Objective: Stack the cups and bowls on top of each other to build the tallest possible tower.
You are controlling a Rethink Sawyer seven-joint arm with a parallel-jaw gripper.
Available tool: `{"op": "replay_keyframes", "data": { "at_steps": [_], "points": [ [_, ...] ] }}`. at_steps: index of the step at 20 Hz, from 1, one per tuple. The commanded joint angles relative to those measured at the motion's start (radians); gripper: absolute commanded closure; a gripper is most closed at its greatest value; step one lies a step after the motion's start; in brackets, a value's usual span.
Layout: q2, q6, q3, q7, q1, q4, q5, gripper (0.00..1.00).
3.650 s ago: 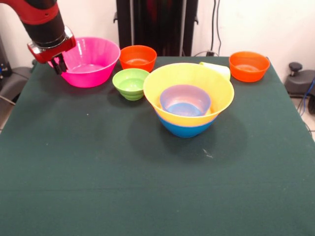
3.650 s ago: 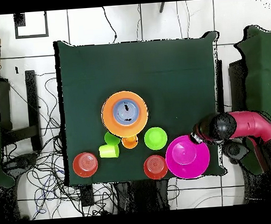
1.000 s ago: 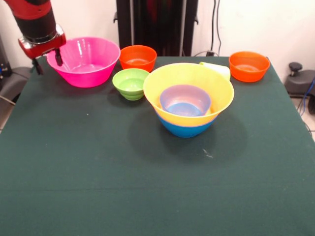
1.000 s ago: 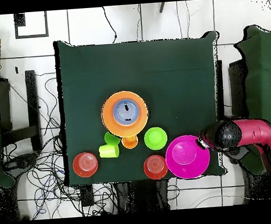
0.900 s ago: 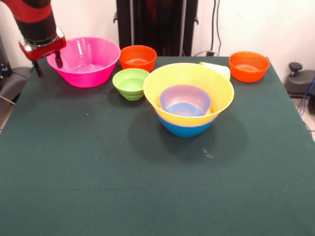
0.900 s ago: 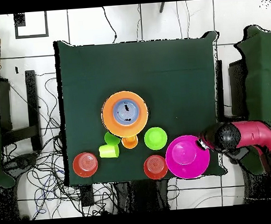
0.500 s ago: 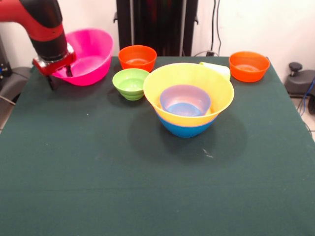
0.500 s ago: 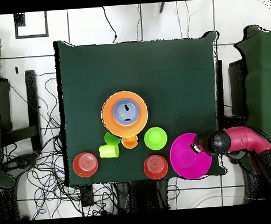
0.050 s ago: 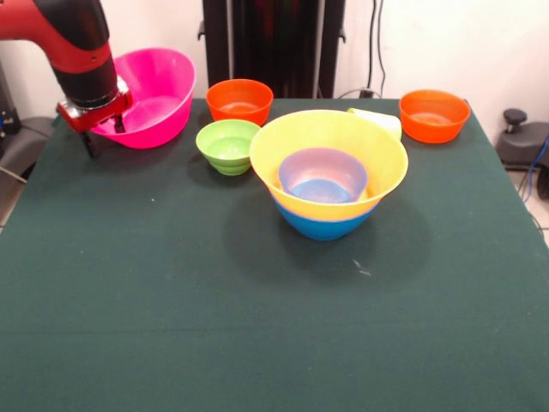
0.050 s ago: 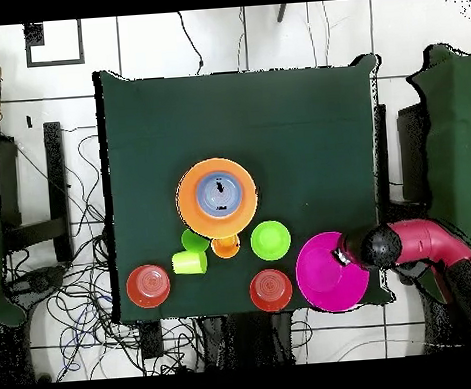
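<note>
Pink bowl (image 9: 154,94) tilted at bench (image 9: 171,326) 10 o'clock, claw open at rim | tower (image 9: 328,176) at centre, three bowls nested | cups, small bowls unstacked

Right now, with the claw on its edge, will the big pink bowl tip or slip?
The pink bowl already looks tilted, the claw open at its rim, so it probably tips easily. Its glossy plastic looks slippery and light, so it might slide.
</note>
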Motion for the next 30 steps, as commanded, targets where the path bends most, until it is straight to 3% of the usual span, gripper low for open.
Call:
{"op": "replay_keyframes", "data": {
  "at_steps": [1, 17, 30],
  "points": [
    [0.143, -0.084, -0.089, -0.167, 0.048, -0.085, -0.112, 1.0],
    [0.126, 0.018, -0.075, -0.211, 0.076, -0.125, -0.039, 1.0],
    [0.149, 0.17, -0.025, -0.312, 0.11, -0.3, 0.029, 1.0]
  ]
}}
